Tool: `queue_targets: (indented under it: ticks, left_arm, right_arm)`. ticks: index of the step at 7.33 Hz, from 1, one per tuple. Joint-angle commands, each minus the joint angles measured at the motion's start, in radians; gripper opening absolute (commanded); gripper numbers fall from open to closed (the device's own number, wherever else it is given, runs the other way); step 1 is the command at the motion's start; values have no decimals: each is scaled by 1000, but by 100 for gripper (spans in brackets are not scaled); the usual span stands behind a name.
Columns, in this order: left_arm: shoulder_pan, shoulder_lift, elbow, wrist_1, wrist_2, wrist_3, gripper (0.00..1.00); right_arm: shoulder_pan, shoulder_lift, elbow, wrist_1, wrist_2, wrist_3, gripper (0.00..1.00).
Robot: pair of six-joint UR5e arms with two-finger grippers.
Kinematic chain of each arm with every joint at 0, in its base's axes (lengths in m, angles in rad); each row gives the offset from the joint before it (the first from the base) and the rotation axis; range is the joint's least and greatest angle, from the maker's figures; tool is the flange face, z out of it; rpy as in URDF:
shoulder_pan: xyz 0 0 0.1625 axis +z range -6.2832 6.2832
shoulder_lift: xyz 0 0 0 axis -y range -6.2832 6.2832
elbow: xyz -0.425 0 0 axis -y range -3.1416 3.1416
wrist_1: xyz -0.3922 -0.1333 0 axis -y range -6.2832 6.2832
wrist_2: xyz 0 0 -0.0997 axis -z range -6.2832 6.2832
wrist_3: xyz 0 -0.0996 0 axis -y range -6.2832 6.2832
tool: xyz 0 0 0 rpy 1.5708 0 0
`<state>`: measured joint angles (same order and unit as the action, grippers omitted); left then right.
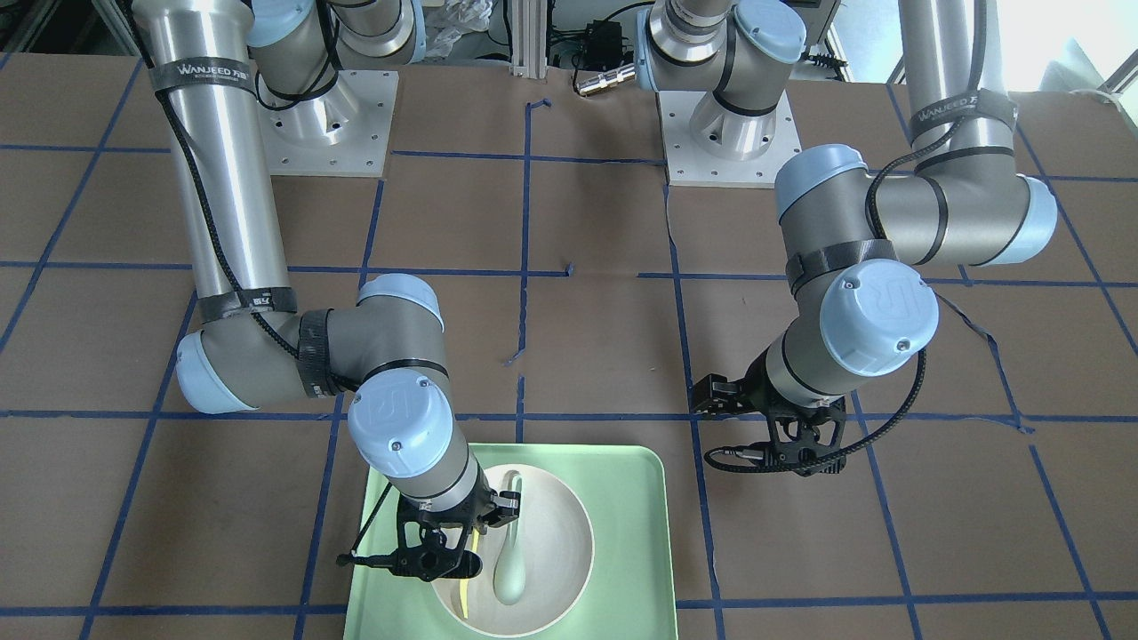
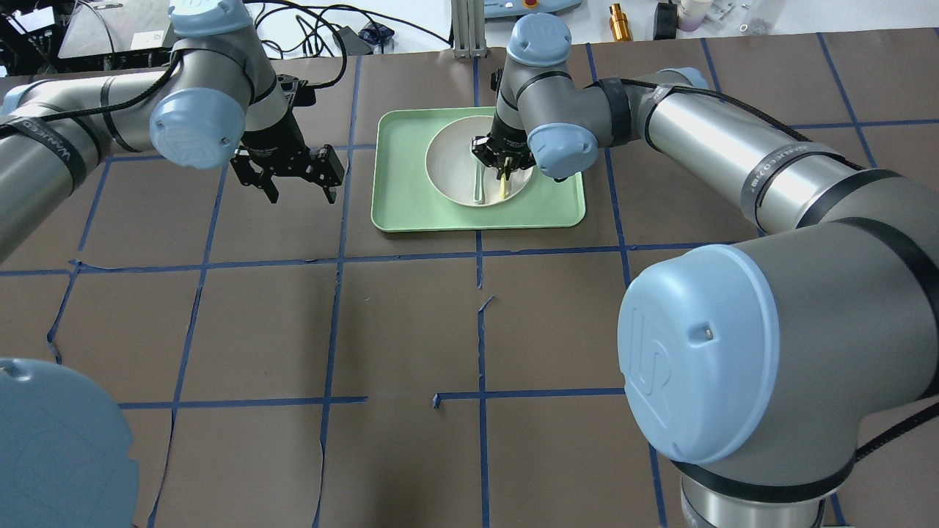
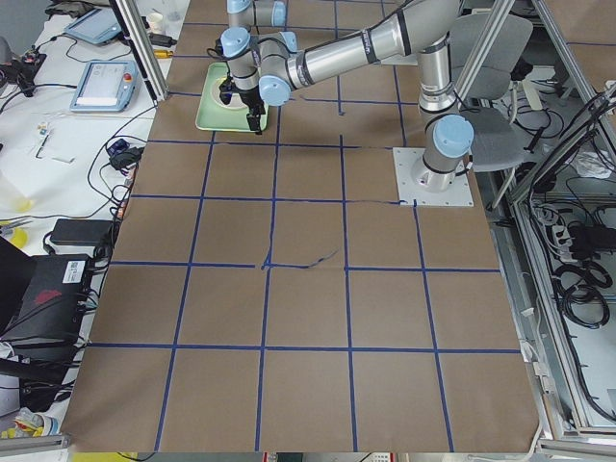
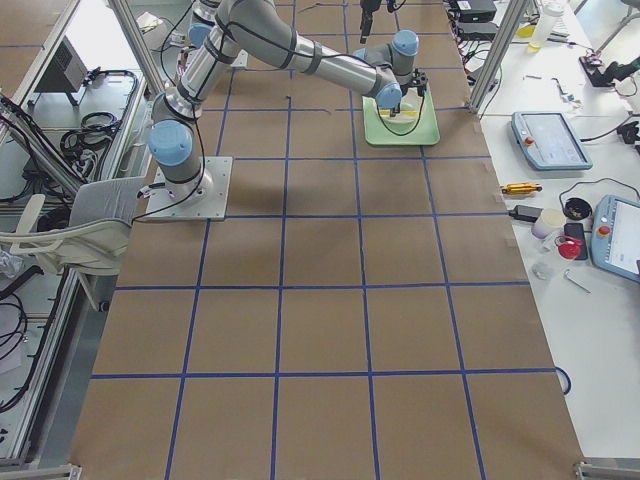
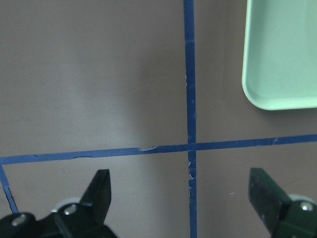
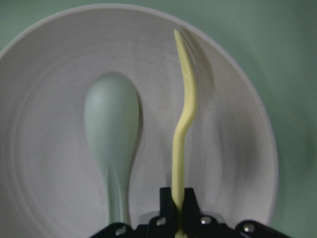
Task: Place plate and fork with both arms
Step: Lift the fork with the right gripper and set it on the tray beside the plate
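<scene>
Pale-yellow fork (image 6: 184, 109) pinched by right tool (image 6: 178, 197) over round matte plate (image 6: 47, 89).

Two arms (image 2: 44, 154) (image 2: 719, 139) and two grippers (image 2: 301, 196) (image 2: 502, 174) are counted; one tray (image 2: 396, 198), one plate (image 2: 447, 161), one fork (image 6: 185, 114) and one spoon (image 6: 111, 109) are seen.

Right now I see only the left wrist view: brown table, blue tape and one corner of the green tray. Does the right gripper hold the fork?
Observer: Yes. The right gripper is shut on the fork, at its handle end.
Operator: Where does the fork point?
Observer: Its tines reach over the plate, beside a spoon that lies in it.
Operator: And where is the plate?
Observer: It sits on the tray.
</scene>
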<state>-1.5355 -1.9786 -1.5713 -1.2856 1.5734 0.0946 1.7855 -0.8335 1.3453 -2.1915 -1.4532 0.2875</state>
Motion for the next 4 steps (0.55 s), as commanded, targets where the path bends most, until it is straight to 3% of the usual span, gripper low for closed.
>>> queue_targets:
  ticks: [1,2,4]
  left_arm:
    - [0,1,1,0,0,1,100]
    - [2,1,1,0,0,1,100]
    - [2,3,1,0,2,1,100]
  right_arm:
    - [0,-33,-2,12,0,15,0]
    - [-2,-65,-6,21,0,15,0]
    - [-53,-114,0,26,90,6,0]
